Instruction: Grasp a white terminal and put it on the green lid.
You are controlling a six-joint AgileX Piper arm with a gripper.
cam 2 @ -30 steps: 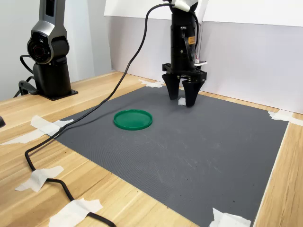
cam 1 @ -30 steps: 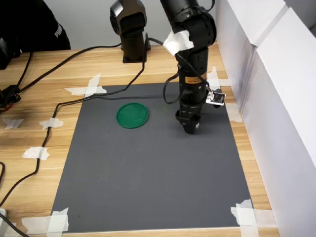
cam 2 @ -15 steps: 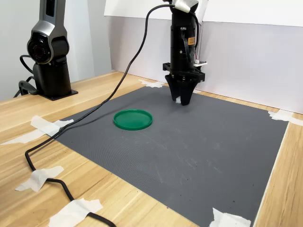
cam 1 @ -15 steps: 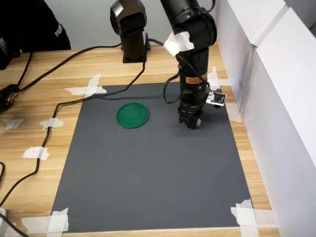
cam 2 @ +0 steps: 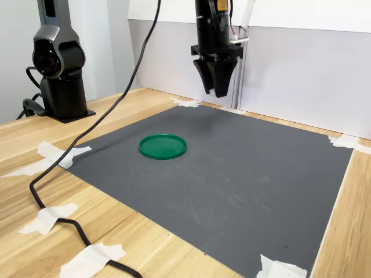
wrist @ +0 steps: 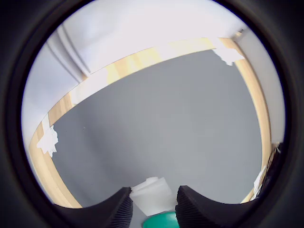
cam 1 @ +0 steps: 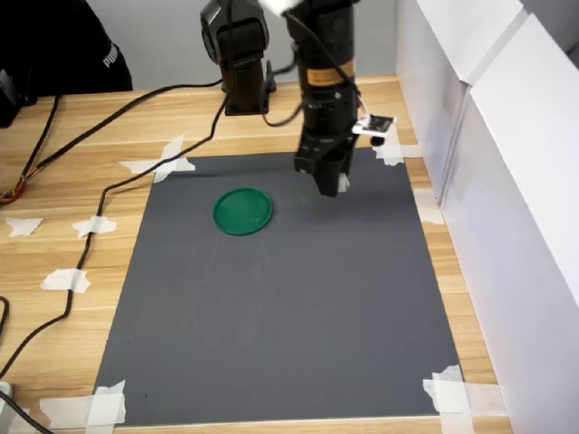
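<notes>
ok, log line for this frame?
phase: carry | claw: shut on white terminal, raised above grey mat | green lid: bare, on mat, toward second exterior view's left of claw | next: probably move over lid

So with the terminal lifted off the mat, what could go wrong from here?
The white terminal is tiny and pinched only at the tips of the gripper, high above the grey mat; it could slip during transfer. The green lid is a small target, so a release from this height might bounce off.

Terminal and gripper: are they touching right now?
Touching. The wrist view shows the white terminal wedged between the gripper's fingers, and the second exterior view shows the gripper lifted clear of the mat.
</notes>
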